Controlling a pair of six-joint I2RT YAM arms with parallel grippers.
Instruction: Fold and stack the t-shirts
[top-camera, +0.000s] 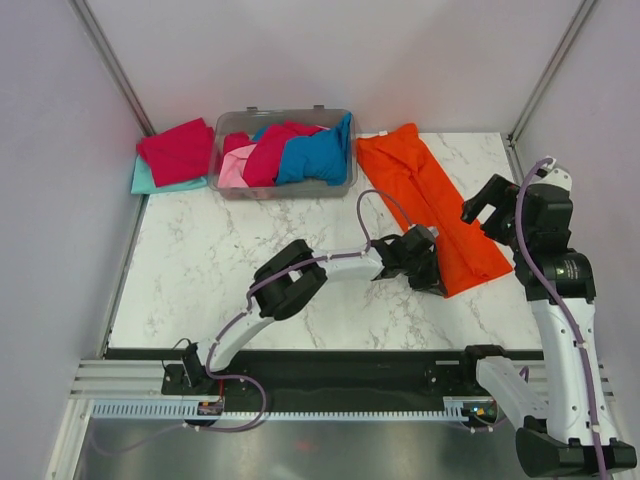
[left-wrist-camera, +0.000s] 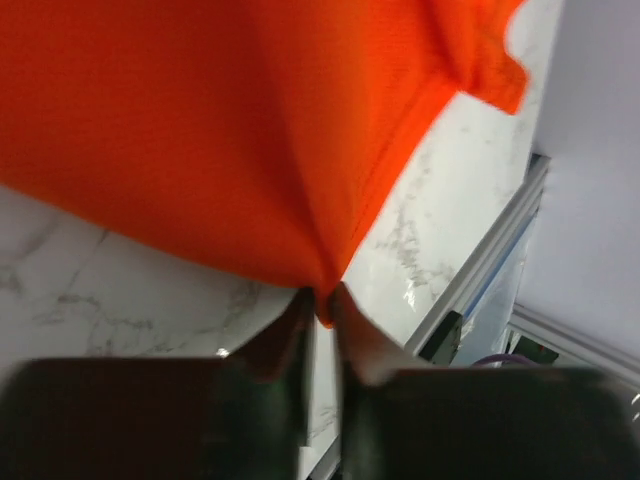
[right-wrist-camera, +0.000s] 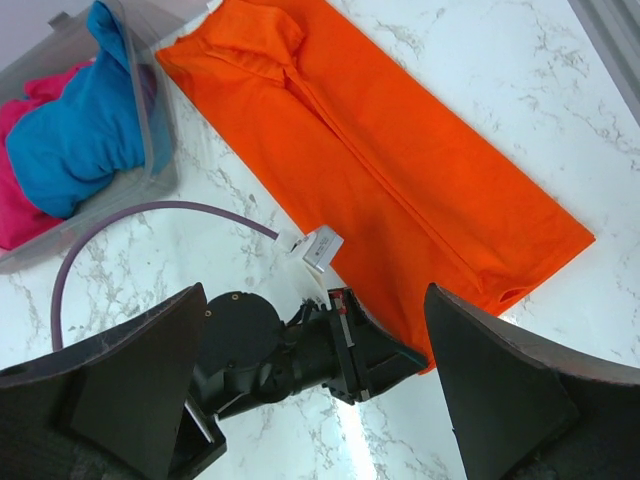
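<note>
We see a white marbled desk (top-camera: 200, 270) boxed in by plain pale walls (top-camera: 330, 50) behind it and on both sides. Metal posts (top-camera: 112, 65) rise at the desk's back corners; a slotted rail (top-camera: 330, 408) runs along its near edge.

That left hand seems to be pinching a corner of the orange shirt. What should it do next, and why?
Probably drag that corner along the table to straighten the strip, then let go. The left hand is shut on the near corner of the orange t-shirt, which already lies folded into a long strip, so halving its length looks due once it is straight. The right hand hovers open nearby, holding nothing.
</note>
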